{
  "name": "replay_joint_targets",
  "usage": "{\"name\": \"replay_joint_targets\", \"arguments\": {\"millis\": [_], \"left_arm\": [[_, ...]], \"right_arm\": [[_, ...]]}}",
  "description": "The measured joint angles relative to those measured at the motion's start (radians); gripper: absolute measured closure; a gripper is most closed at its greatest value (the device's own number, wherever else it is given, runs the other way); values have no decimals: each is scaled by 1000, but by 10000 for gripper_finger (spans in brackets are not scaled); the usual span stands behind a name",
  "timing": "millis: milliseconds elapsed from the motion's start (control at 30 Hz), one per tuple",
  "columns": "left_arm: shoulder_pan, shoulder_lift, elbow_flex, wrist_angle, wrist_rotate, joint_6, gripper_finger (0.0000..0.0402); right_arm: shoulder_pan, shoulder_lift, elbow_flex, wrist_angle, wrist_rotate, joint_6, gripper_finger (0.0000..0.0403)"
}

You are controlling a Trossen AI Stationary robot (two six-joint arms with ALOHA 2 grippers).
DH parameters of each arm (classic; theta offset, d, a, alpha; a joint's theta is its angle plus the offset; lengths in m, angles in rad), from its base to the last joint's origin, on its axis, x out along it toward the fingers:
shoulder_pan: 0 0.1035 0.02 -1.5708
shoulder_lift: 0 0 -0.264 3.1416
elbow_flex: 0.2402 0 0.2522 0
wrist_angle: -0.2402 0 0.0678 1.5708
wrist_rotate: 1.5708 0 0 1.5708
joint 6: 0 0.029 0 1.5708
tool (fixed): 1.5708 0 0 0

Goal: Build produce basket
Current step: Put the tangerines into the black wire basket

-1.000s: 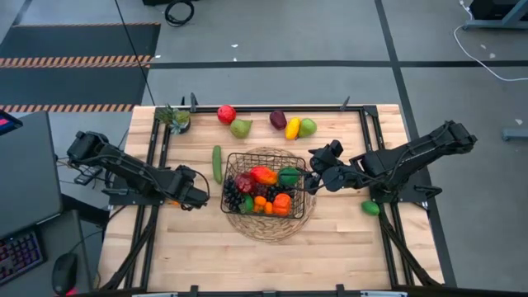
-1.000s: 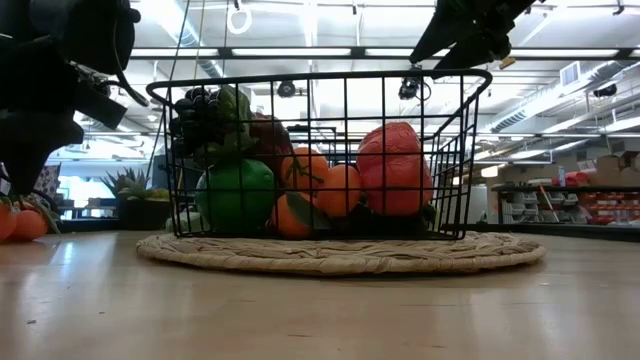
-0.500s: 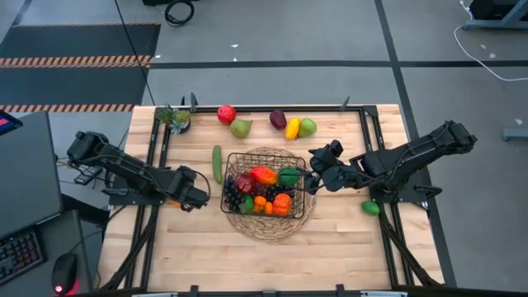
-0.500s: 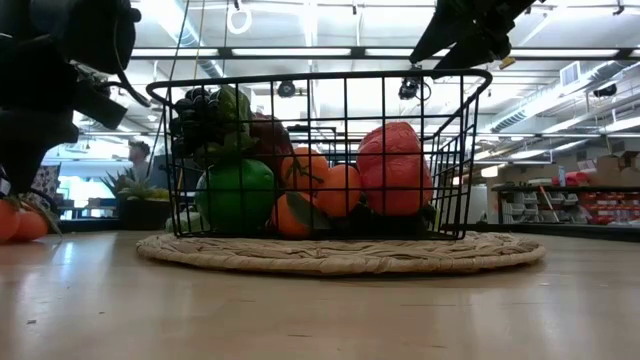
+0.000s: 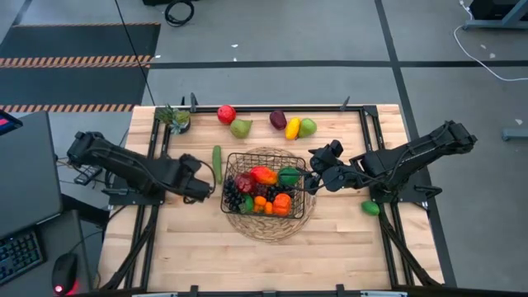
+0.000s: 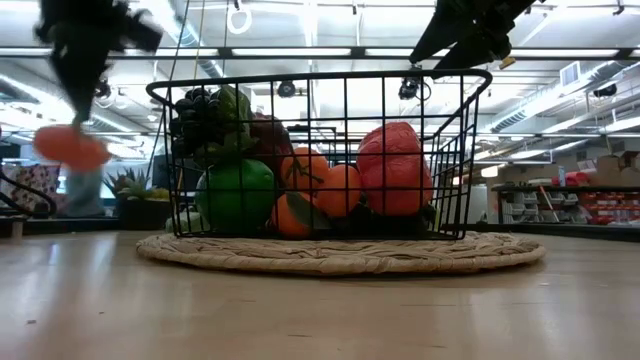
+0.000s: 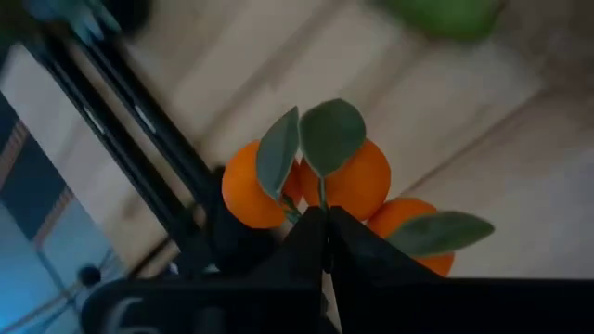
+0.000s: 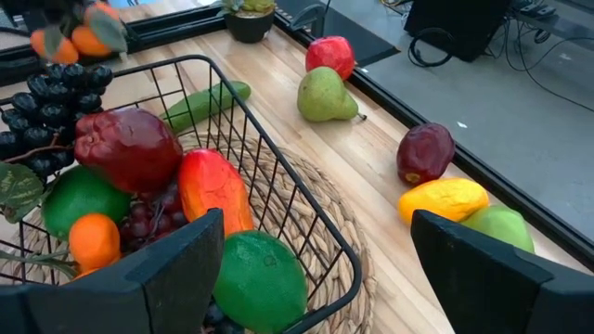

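The black wire basket (image 5: 266, 183) stands on a round woven mat (image 5: 268, 228) at the table's middle. It holds grapes, a mango, oranges, a dark red apple and green fruit (image 8: 260, 278). My left gripper (image 5: 196, 186) is just left of the basket, above the table, shut on a leafy cluster of oranges (image 7: 353, 181). The cluster also shows blurred in the low view (image 6: 70, 148). My right gripper (image 5: 312, 178) is open and empty at the basket's right rim (image 8: 278, 158). A cucumber (image 5: 217, 163) lies on the table left of the basket. My left gripper pinches the orange cluster at its stem (image 7: 321, 215), where the leaves meet between the fruits, with its two fingertips. The fingers come from above. The cluster hangs below them, lifted clear of the table.
Along the far edge lie a red apple (image 5: 226, 114), a green pear (image 5: 241, 128), a plum (image 5: 278, 120), a lemon (image 5: 292, 128) and another pear (image 5: 307, 127). A potted plant (image 5: 176, 118) stands at the far left corner. A green fruit (image 5: 370, 208) lies by the right rail.
My left gripper has gone up and toward the basket with the orange cluster. The cluster was low by the table and now hangs clear above it. My right arm has kept still.
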Motion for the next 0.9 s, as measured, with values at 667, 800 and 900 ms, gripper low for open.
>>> {"name": "replay_joint_targets", "arguments": {"millis": [667,800,900], "left_arm": [[22,76,281,600,-282,628,389],[29,146,281,723,-276,723,378],[44,190,281,774,-275,740,362]], "right_arm": [[0,0,0,2,0,6,53],[0,0,0,7,0,6,53],[0,0,0,3,0,6,53]]}}
